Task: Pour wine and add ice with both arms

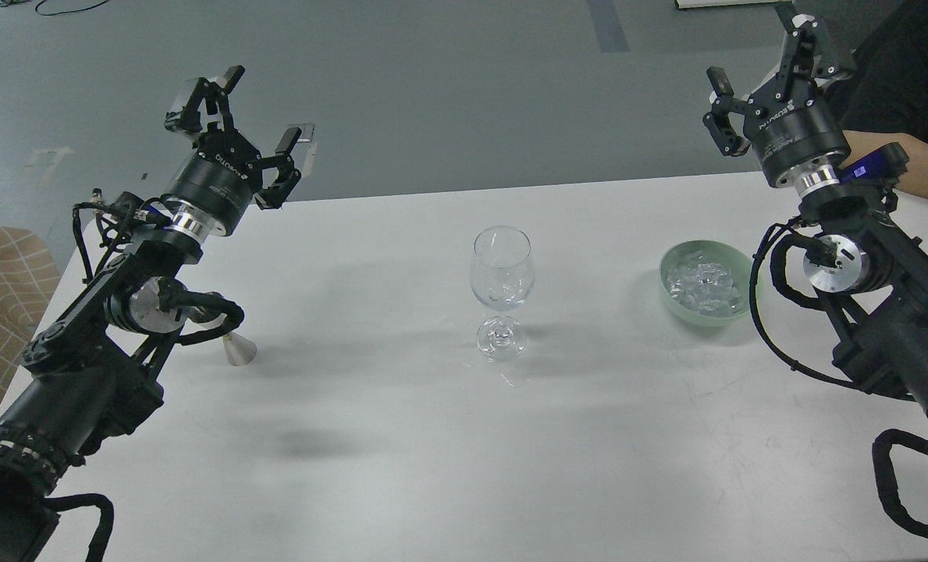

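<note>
On the white counter (pixel 401 468), a small metal cone (pixel 239 349) stood below the left arm, well short of its claw. The empty-looking wine glass (pixel 502 269) stood between both arms, likely centred so either could reach it; any wine in it could not be made out. The ice (pixel 702 282) lay heaped in a green bowl (pixel 670 300), near and below the right claw (pixel 768 66). The left claw (pixel 245 117) and the right claw both hung raised above the counter's far edge, fingers spread and holding nothing. A person's forearm (pixel 920 168) rested beyond the right claw.
</note>
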